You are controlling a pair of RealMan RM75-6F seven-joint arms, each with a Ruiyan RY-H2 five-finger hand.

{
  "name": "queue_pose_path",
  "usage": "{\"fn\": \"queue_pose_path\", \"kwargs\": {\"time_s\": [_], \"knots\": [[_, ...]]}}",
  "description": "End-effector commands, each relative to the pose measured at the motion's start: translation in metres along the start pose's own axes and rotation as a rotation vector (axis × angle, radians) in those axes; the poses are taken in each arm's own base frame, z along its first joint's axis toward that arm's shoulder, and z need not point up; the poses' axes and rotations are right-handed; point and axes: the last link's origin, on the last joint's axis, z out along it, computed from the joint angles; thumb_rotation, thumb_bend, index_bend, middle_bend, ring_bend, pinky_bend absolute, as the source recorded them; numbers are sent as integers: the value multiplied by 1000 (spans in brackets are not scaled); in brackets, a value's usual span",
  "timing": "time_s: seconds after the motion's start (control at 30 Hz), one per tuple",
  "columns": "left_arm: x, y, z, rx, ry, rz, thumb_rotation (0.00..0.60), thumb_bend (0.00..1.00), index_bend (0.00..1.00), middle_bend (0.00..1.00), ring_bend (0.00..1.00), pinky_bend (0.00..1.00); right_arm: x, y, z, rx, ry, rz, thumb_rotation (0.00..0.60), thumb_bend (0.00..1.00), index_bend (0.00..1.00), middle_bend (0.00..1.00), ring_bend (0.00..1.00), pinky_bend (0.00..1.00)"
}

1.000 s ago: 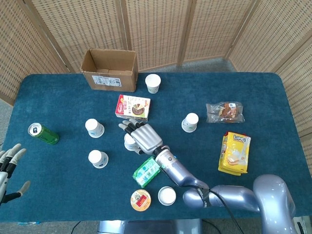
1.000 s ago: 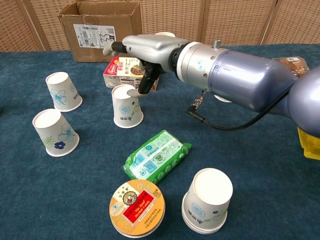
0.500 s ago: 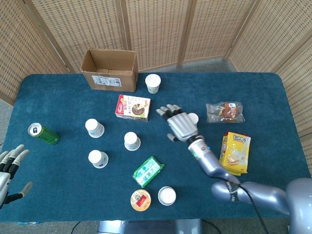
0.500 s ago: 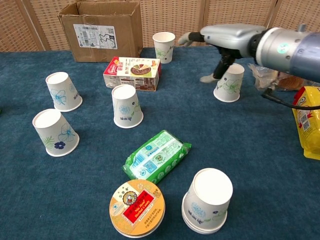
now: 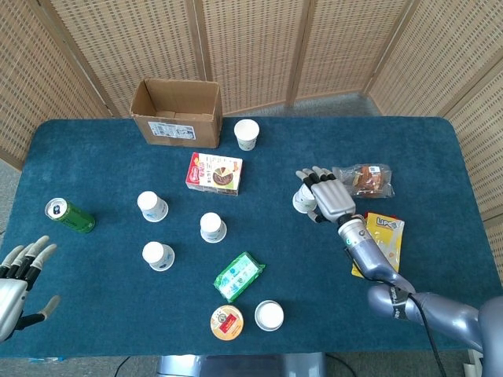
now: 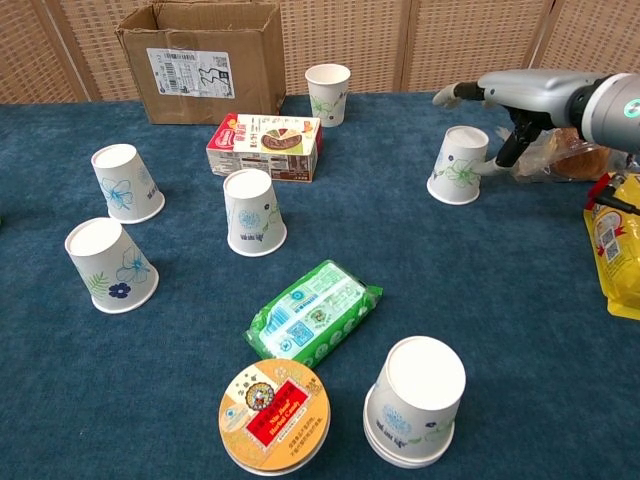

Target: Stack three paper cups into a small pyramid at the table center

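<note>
We log the upturned paper cup point(image 6: 459, 165) nearest the right hand point(image 5: 328, 196): it stands mouth-down on the right half of the worktop point(image 5: 102, 314), just at the left edge of that hand. In the chest view the hand sits above and to the right of the cup, thumb reaching down beside the cup's right wall; we cannot tell whether it touches. The cup is white with a green and blue flower print, wider at its base rim.

Right hand: fingers spread and extended, palm down, nothing held.

Other cups, all upside down except one: a centre cup point(image 6: 253, 211) in front of the snack box point(image 6: 264, 147); two left cups point(image 6: 127, 183) and point(image 6: 110, 265), near each other; a near cup point(image 6: 414, 400) at the front edge. An upright cup point(image 6: 329, 94) stands at the back beside the cardboard box point(image 6: 200, 58). Only the near cup rests on another.

Left hand point(image 5: 22, 283): at the worktop's front-left corner, fingers apart, empty; seen in the head view only.

Around: green packet point(image 6: 314, 311), round tin point(image 6: 274, 414), green can point(image 5: 69, 215), yellow bag point(image 5: 380, 243), wrapped pastry point(image 5: 361, 180) just right of the right hand.
</note>
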Motion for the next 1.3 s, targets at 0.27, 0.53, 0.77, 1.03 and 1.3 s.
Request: {"fn": "queue_pose_path", "kwargs": {"time_s": [0.27,0.53,0.77,1.03,1.3], "knots": [[0,0,0,3,0,1,600,371,0,0,0,0,-13,1,5,-6,-8,3,600,345,0,5,8,236],[-1,-2,1,9,1,4,600,372,0,0,0,0,-18,5,12,-27,43,0,600,393,117,183,165,322],[-2,-1,1,11,-1,7,600,371,0,0,0,0,-25,8,13,-42,45,29,600,566,193,254,216,352],[-4,0,2,8,-7,11,600,371,0,0,0,0,-21,6,9,-20,70,61,600,657,275,327,289,398],[-4,1,2,9,-10,11,600,371,0,0,0,0,-19,-8,-9,77,114,81,600,622,298,348,308,427]]}}
